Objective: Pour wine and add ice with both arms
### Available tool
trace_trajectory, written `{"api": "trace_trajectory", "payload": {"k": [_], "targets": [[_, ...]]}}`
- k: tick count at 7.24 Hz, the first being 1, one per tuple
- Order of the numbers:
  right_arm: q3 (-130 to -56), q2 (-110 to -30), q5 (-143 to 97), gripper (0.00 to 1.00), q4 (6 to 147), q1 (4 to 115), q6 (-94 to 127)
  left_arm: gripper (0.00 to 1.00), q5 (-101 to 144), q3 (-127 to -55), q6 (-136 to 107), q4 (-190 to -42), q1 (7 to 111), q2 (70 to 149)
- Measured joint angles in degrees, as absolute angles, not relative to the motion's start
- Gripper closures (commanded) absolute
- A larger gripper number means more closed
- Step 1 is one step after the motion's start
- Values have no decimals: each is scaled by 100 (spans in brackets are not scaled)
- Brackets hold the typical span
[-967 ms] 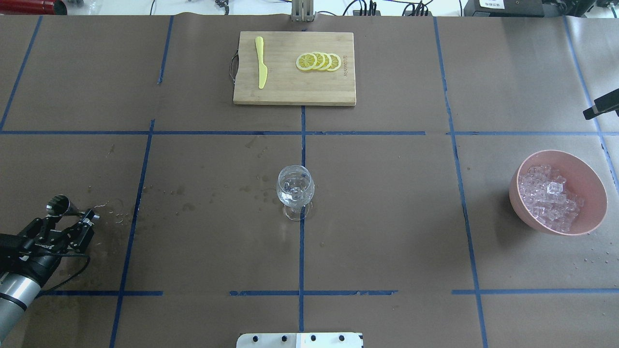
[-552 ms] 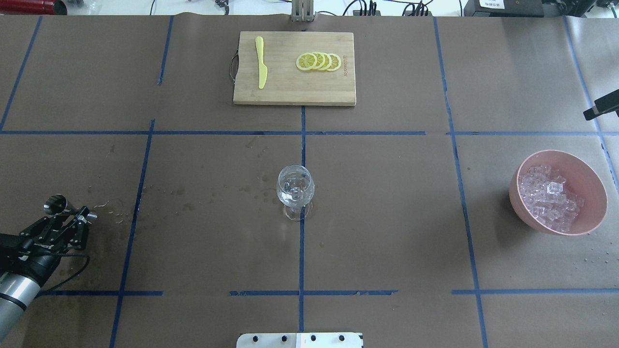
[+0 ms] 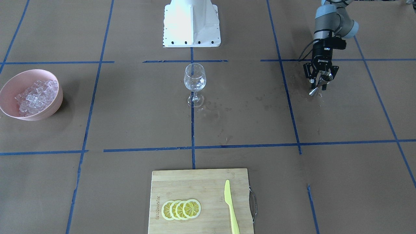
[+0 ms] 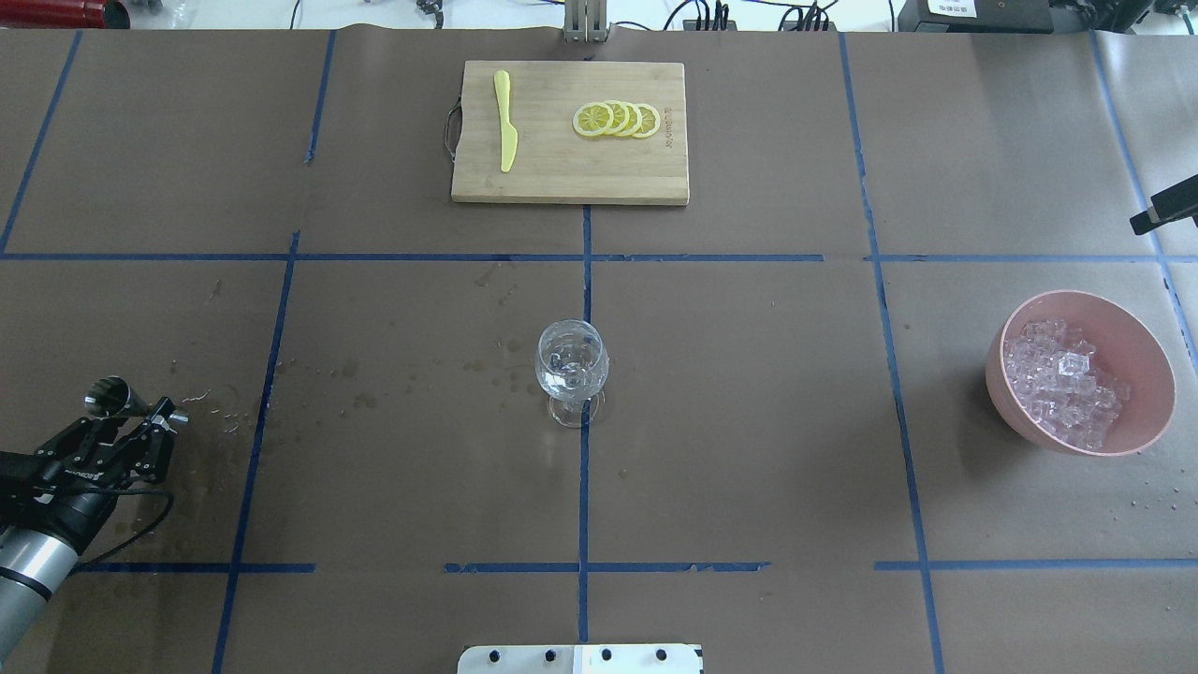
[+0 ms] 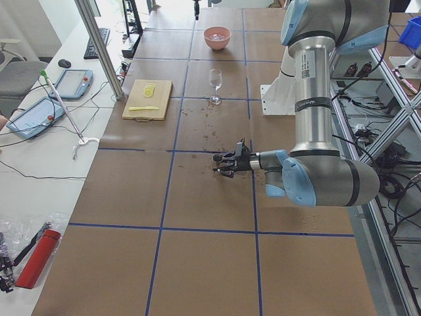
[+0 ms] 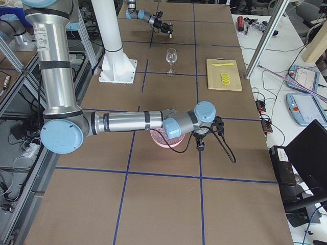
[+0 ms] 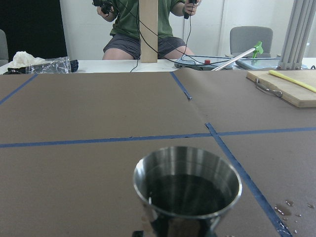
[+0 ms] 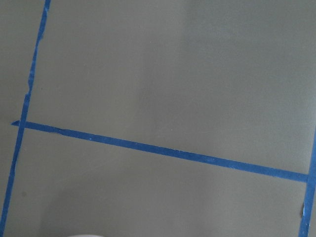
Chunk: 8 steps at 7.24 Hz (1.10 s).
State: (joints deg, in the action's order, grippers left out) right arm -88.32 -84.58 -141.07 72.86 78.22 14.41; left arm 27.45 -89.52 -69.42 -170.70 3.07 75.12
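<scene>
A stemmed wine glass [image 4: 571,363] stands at the table's centre with clear contents in it; I cannot tell wine from ice there. The ice [image 4: 1062,379] is heaped in a pink bowl [image 4: 1153,360] at the right. Low over wet paper at the left, my left gripper [image 4: 136,418] is closing on a steel jigger [image 4: 106,396], whose mouth fills the left wrist view [image 7: 187,185]. My right gripper [image 6: 201,147] hangs beside the bowl, on the side away from the robot. Only a black piece of it [image 4: 1165,208] shows overhead, and whether it is open or shut I cannot tell.
At the far middle lies a wooden cutting board [image 4: 571,183] with lemon slices [image 4: 618,119] and a yellow knife [image 4: 505,122]. Water drops [image 4: 220,412] dot the paper by the jigger. The white pedestal base [image 3: 191,22] stands on the near side of the glass. A person [image 7: 148,29] sits beyond the table's far edge.
My left gripper has drawn a little to the left with the jigger in it, then nearly stopped. The glass, bowl and right arm have not moved.
</scene>
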Motion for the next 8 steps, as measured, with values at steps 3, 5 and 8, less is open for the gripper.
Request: {"api": "trace_trajectory", "payload": {"k": [3,5,8], "targets": [[-8803,-8461,-14107,0,7286,7822,1441,100,2681,-8987,-6928,-17100,316,7513],[-8799,-8463,-14106,0,7286,7822,1443,100,2680,-9389,-6403,-17134,363,7504],[-8838,-8457,-14114,0,7281,7822,1444,100,2700,-10313,-4772,-17415,402,7963]]}}
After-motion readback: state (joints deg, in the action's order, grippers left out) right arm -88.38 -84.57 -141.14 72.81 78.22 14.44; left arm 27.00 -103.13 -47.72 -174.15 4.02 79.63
